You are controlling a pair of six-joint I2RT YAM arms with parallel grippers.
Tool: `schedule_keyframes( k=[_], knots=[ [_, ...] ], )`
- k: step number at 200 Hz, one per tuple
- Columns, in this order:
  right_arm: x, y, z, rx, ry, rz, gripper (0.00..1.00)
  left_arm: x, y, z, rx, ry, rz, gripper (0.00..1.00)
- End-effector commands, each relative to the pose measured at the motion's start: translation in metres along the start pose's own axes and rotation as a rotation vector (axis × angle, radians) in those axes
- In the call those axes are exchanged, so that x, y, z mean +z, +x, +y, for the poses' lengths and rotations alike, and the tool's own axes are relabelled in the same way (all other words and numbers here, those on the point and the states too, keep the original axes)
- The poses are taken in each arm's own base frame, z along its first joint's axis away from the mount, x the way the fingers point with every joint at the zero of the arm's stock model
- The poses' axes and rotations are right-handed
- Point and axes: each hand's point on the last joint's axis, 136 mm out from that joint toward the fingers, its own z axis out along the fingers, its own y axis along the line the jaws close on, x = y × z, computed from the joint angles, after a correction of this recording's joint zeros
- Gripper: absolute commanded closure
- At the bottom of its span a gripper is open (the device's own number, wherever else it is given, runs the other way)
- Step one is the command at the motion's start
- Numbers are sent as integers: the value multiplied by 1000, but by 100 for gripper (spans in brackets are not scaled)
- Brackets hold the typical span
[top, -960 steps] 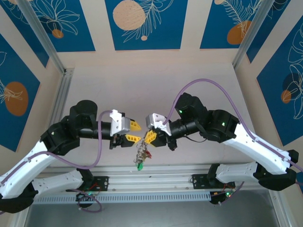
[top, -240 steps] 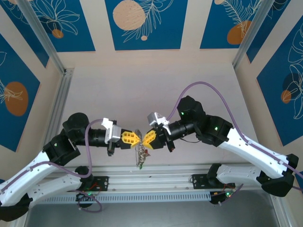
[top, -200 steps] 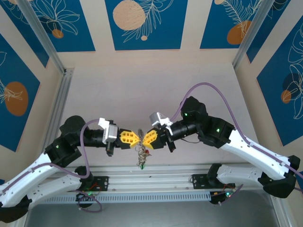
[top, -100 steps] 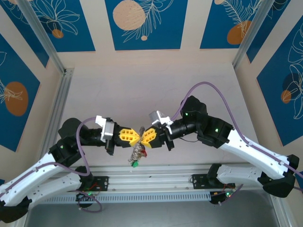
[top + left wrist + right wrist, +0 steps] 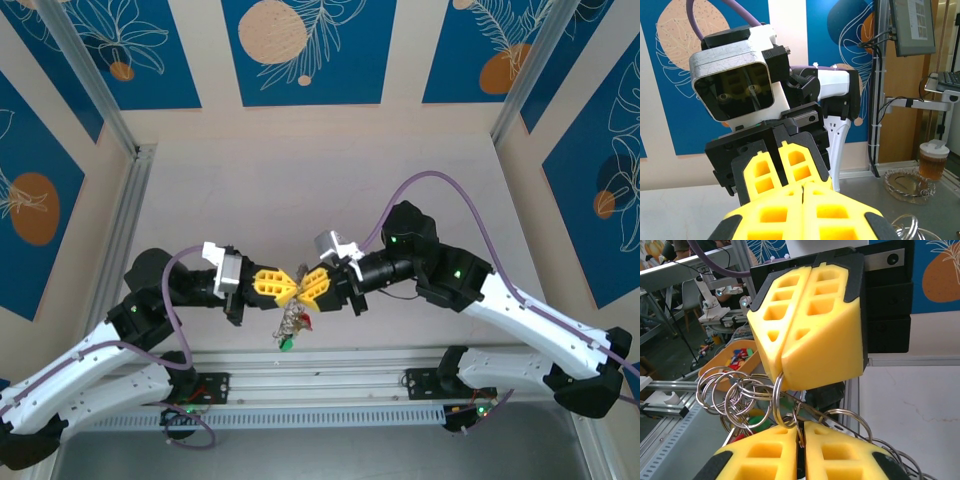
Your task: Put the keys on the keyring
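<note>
Two grippers meet tip to tip. The left gripper [image 5: 782, 376] clamps shut on the keyring [image 5: 776, 390]; the right gripper [image 5: 800, 442] shows a thin slit, so we cannot tell its grip. Some keys [image 5: 287, 343] dangle just below both.

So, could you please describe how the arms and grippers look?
The left arm and right arm have white lower links, black upper joints and a purple cable each. The left gripper and right gripper carry yellow cut-out fingers on black mounts beside silver-grey camera housings.

Shiny bare-metal keyring [image 5: 293, 320] — matt plastic fingers [image 5: 810, 315], smooth matt tabletop [image 5: 300, 190]
</note>
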Motion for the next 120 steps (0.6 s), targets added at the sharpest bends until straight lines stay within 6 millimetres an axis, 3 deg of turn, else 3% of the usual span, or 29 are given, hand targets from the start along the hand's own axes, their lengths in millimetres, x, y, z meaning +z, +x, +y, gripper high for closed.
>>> schedule_keyframes(
  k=[1, 34, 87, 120],
  knots=[
    [-7, -5, 1, 0, 16, -28, 85, -2, -29, -9, 56, 28, -79, 100],
    [-11, -3, -3, -3, 58, -24, 66, -4, -32, -9, 62, 21, -86, 100],
    [-37, -9, 6, -123, 174, -119, 63, -4, -30, -9, 58, 20, -86, 100],
    [-34, -16, 6, -163, 183, -141, 63, -3, -30, -8, 52, 26, -94, 100]
  ],
)
